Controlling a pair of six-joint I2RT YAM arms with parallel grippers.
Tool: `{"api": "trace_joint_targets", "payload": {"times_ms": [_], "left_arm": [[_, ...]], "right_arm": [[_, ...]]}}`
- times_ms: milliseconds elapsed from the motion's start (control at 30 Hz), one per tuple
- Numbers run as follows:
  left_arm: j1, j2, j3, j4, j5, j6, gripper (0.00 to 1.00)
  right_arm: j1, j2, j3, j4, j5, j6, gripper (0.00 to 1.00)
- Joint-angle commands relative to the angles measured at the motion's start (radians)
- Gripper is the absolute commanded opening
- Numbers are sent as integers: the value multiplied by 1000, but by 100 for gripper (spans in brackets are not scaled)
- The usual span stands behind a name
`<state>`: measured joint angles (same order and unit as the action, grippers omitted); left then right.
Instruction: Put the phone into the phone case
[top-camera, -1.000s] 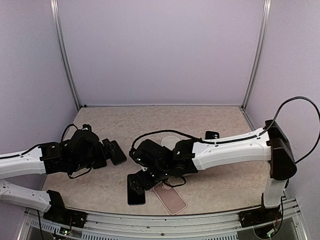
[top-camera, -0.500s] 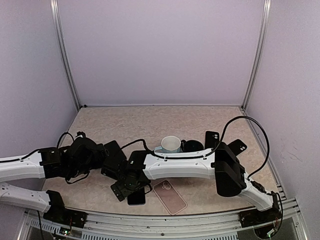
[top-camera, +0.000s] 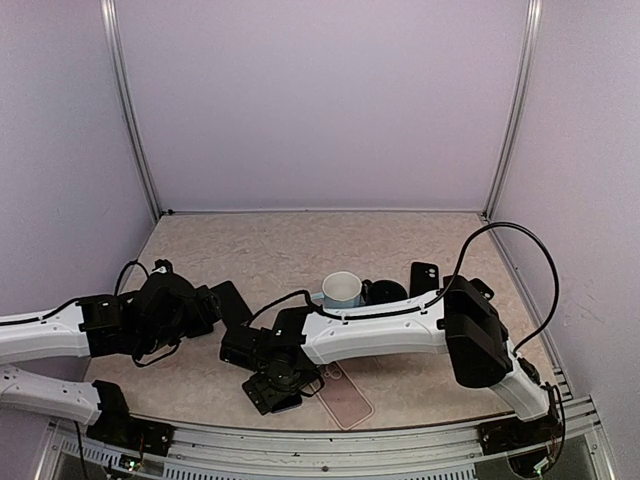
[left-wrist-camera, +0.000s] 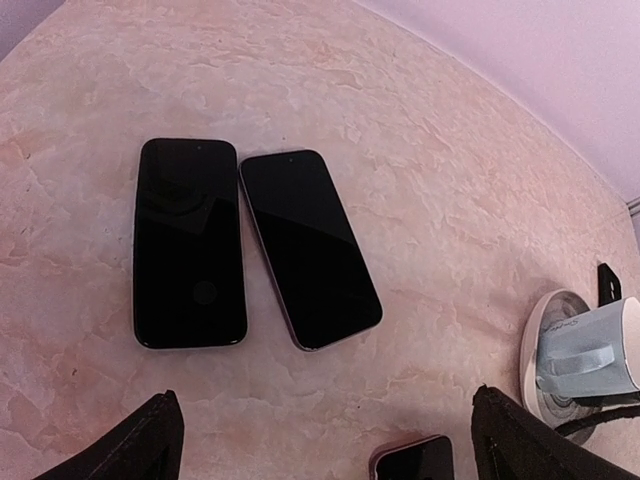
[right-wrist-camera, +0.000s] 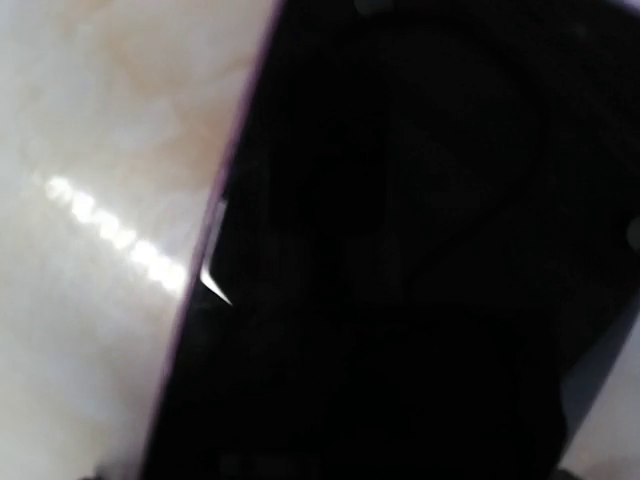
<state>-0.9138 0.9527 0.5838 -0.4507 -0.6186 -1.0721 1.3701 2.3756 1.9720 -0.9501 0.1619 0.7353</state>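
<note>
From overhead I see the right arm stretched across the table (top-camera: 250, 250) toward the near left. Its end effector (top-camera: 280, 388) is low over the phone (right-wrist-camera: 400, 250), close to the front edge. The right wrist camera sits so close that the phone's dark face fills nearly the whole frame. A thin purplish rim runs down its left side, with pale marbled table beyond. I cannot tell from either view whether the right end effector is spread or closed, or whether it touches the phone. The phone case (top-camera: 346, 397), a pinkish translucent shell, lies flat on the table just to the right of that end effector. The phone is not in it.

The left end effector (left-wrist-camera: 325, 425) is held above the table on the left side. It is wide open, with nothing between its fingers (left-wrist-camera: 150, 440). Its wrist camera shows 2 more handsets lying face up close together: a black phone (left-wrist-camera: 190, 243) and a purple-rimmed phone (left-wrist-camera: 310, 248), the second angled away at its lower end.

A white mug (top-camera: 342, 289) stands behind the right arm near the middle of the table. A few dark items (top-camera: 425, 272) lie to its right, too small for me to identify
</note>
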Motion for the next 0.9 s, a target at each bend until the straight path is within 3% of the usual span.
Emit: {"api": "trace_joint_targets", "payload": {"times_ms": [0, 300, 433, 633, 867], "left_arm": [[4, 3, 16, 10, -29, 22, 99], [4, -25, -5, 11, -40, 23, 99], [4, -11, -6, 12, -31, 32, 99], [4, -6, -9, 29, -21, 34, 99], [4, 6, -38, 119, 72, 74, 99]], "right_arm": [[-21, 4, -112, 90, -120, -92, 86], [-43, 61, -41, 15, -63, -111, 70], [-42, -52, -130, 145, -42, -147, 61], [-41, -229, -341, 376, -18, -187, 58], [-46, -333, -466, 503, -21, -188, 58]]}}
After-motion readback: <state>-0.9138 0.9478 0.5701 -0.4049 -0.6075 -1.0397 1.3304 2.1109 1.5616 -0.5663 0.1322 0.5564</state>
